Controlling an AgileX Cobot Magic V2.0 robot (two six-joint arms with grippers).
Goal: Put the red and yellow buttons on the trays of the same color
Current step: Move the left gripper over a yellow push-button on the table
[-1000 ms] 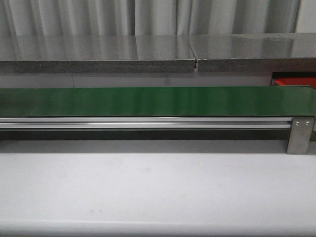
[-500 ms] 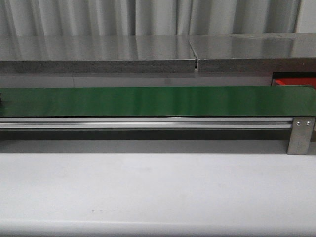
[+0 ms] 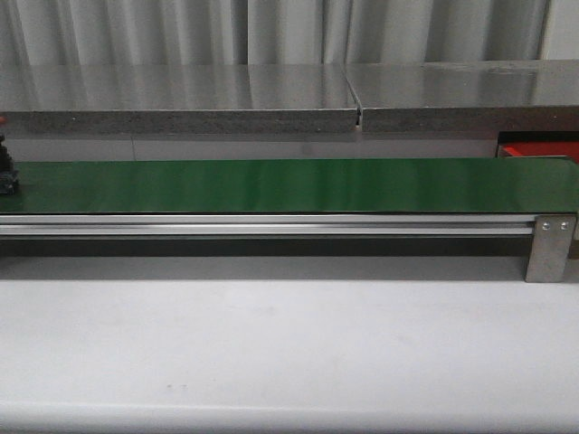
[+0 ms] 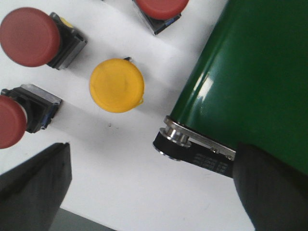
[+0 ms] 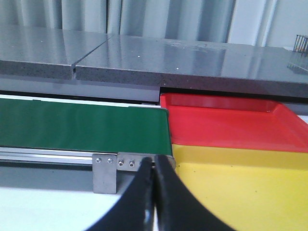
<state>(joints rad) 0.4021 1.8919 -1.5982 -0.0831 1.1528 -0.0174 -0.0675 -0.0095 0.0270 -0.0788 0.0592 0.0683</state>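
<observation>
Four buttons lie on the white counter under my left wrist camera. One yellow button sits closest to the rounded end of the green belt, near it but not touching. A red button with a dark square base lies beyond the yellow one, apart from it. Another red button, standing upright with its grey base showing, is cut off by the picture's edge. A third red button is only partly in view at another edge.

My left gripper is spread wide, its two dark fingers far apart with bare counter between them. One finger is over the counter, the other over the corner of the belt beside its metal roller. It holds nothing.

My right gripper is closed, its two black fingers pressed together with nothing between them. Past it, a red tray and a yellow tray lie side by side, touching, just off the end of the belt. The red tray is the farther one, against a grey ledge.

From the front, the belt runs across the whole width on a silver rail. At its far left end a small dark object with a red top shows at the picture's edge; I cannot tell what it is. A sliver of the red tray shows at the right end.
</observation>
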